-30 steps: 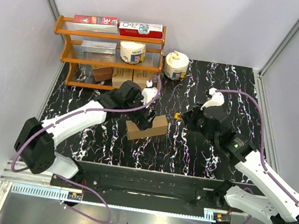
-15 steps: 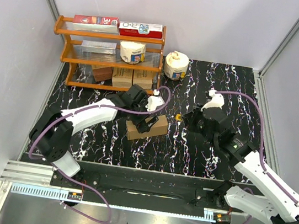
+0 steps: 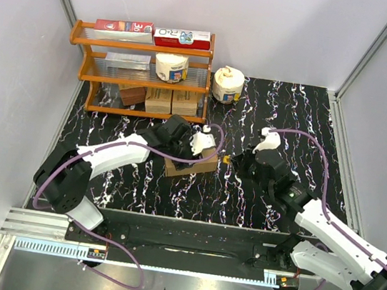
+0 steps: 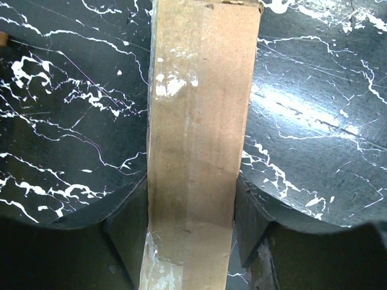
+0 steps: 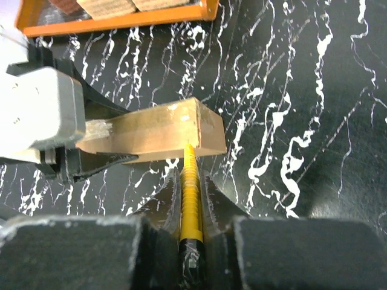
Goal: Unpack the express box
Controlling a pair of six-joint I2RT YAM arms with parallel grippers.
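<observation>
An orange shelf rack (image 3: pixel 149 50) stands at the far left corner of the black, white-veined tabletop (image 3: pixel 298 116), close to the white back wall (image 3: pixel 268 26). Its top tier carries two long printed cartons lying end to end: a red-and-white carton (image 3: pixel 125 28) on the left and a white carton (image 3: pixel 182 37) with a red edge on the right. The middle tier holds a clear packet (image 3: pixel 127 60) and a white roll (image 3: pixel 170 67). On the bottom tier three small brown boxes (image 3: pixel 159 100) sit side by side. Just right of the rack a second white roll (image 3: pixel 227 85) stands on the tabletop
</observation>
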